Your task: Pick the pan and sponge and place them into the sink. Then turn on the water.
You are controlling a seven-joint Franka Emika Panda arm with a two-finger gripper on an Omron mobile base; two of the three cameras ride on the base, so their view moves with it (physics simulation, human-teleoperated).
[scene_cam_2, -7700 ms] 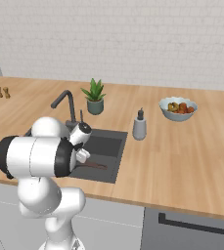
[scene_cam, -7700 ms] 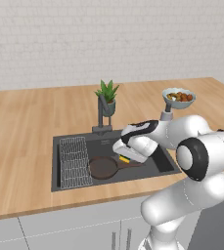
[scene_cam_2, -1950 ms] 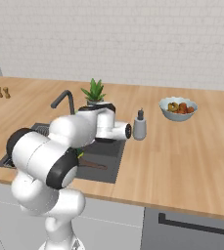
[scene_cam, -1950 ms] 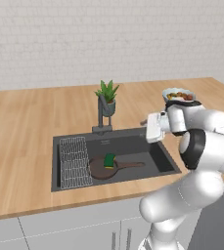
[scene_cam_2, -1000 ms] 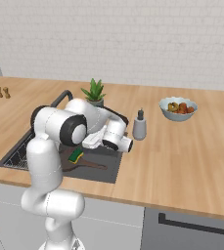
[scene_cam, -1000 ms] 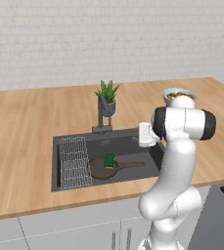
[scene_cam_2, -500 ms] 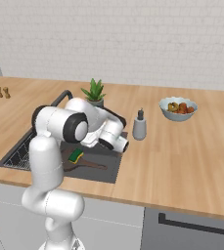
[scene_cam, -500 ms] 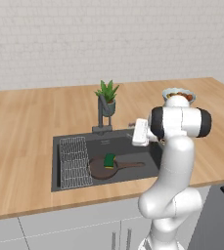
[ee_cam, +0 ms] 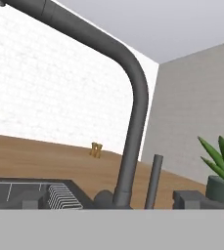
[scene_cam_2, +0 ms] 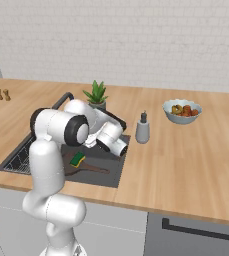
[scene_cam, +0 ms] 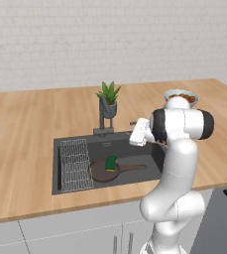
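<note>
The gripper point(scene_cam: 134, 137) stands with its jaws spread wide and nothing between them. It hangs over the right half of the sink point(scene_cam: 154, 154), pointing leftward toward the faucet point(scene_cam: 103, 115), near it but apart from it. Seen along the hand, the faucet point(ee_cam: 128, 122) rises close ahead as a dark grey curved pipe, with a thin upright lever point(ee_cam: 154, 180) just beside its base.

Below the gripper, the pan point(scene_cam: 104, 171) lies flat on the sink floor, its long handle running to the right. The sponge point(scene_cam: 110, 162) rests green side up on the pan's rear rim. From the right base camera the sponge point(scene_cam_2: 77, 159) lies beside the arm's elbow, and the pan handle point(scene_cam_2: 88, 170) stretches rightward along the basin floor. A wire rack point(scene_cam: 76, 163) occupies the left part of the sink.

No stream is visible at the faucet spout.

Behind the faucet stands a potted plant point(scene_cam: 108, 97) on the wooden counter point(scene_cam: 26, 129). A grey soap dispenser point(scene_cam_2: 143, 129) stands just right of the sink, and a white bowl of food point(scene_cam_2: 182, 111) sits farther right, well apart.
</note>
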